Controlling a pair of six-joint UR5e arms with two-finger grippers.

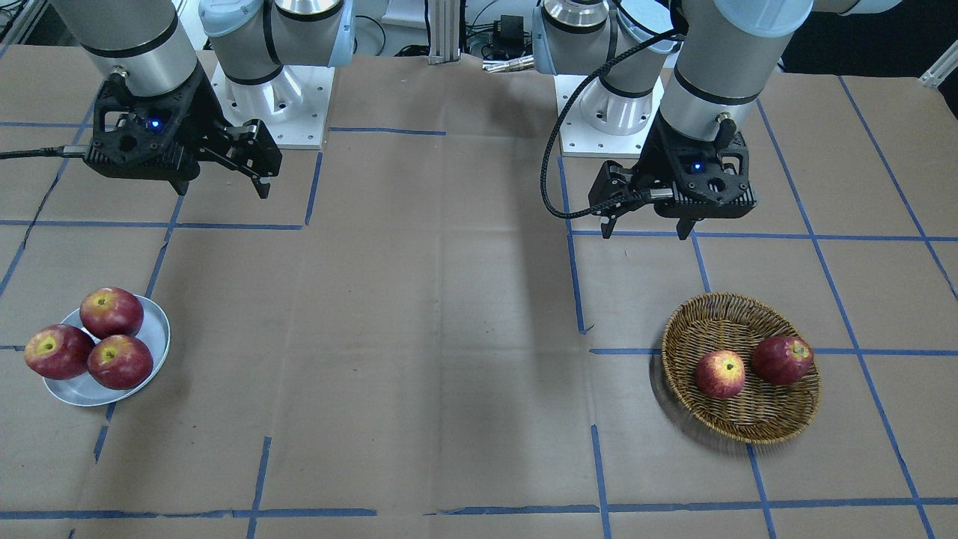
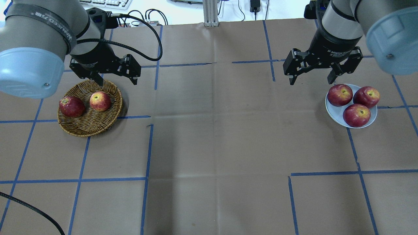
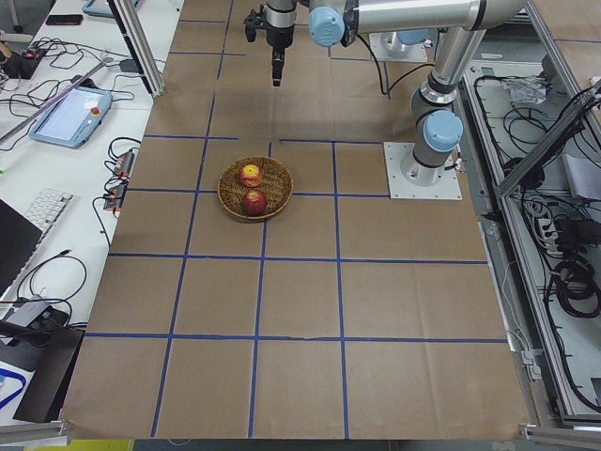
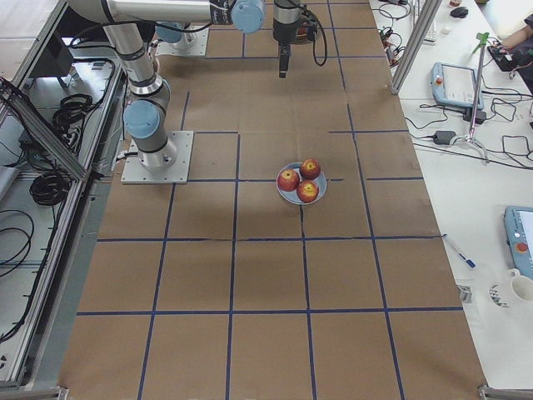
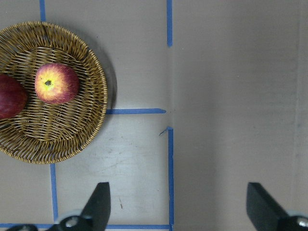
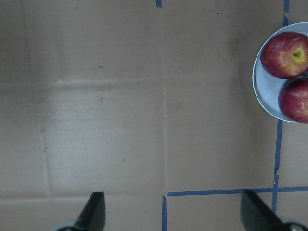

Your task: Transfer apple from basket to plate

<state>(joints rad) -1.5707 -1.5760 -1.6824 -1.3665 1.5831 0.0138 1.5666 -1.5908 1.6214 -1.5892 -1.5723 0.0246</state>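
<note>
The lighter apple (image 2: 100,101) with a yellow stem patch lies in the wicker basket (image 2: 85,132) beside a darker red apple (image 2: 72,106). It also shows in the front view (image 1: 720,373) and the left wrist view (image 5: 57,83). My left gripper (image 2: 117,81) hangs open and empty above the table, just beyond the basket's far rim. The pale plate (image 2: 335,113) holds three red apples. My right gripper (image 2: 310,81) is open and empty, above the table beside the plate's near left edge. The plate's edge shows in the right wrist view (image 6: 262,98).
Brown paper with a blue tape grid covers the table (image 2: 215,140). The two arm bases (image 1: 277,105) stand at the robot's side. A keyboard and cables lie past the far edge (image 2: 107,3).
</note>
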